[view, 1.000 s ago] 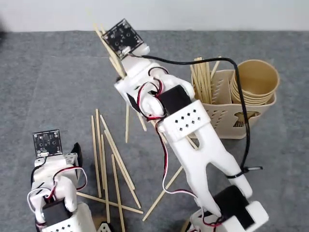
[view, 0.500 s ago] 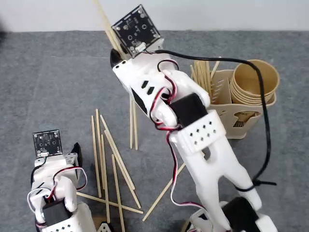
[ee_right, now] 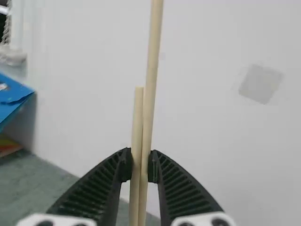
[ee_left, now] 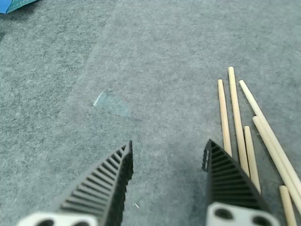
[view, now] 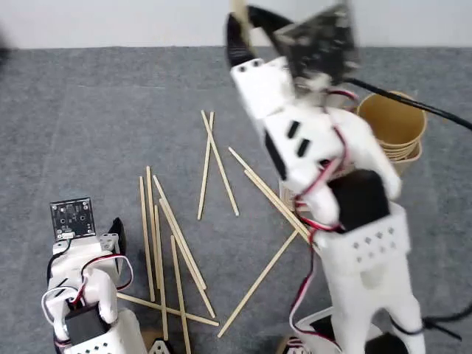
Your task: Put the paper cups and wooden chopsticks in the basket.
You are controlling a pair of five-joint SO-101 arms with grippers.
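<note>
Grey mat (view: 88,110): loose chopsticks (view: 177,251) scattered on the near side.
Left gripper (ee_left: 167,165): jaws apart, low over the mat.
Right gripper (ee_right: 139,162): high up, clamped on chopstick pair (ee_right: 151,70).
Paper cups (view: 394,122): stacked in the basket (view: 414,153), far right.
Handling: probably best to keep the clamp firm and lower the pair tips-first beside the cups.

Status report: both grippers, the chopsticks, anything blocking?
Right gripper shut on two pale wooden chopsticks, raised. Left gripper open, low over grey mat. Many loose chopsticks lie scattered.

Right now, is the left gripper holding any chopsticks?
No, the left gripper stands open over the grey mat, with the chopsticks lying on the mat beside it.
</note>
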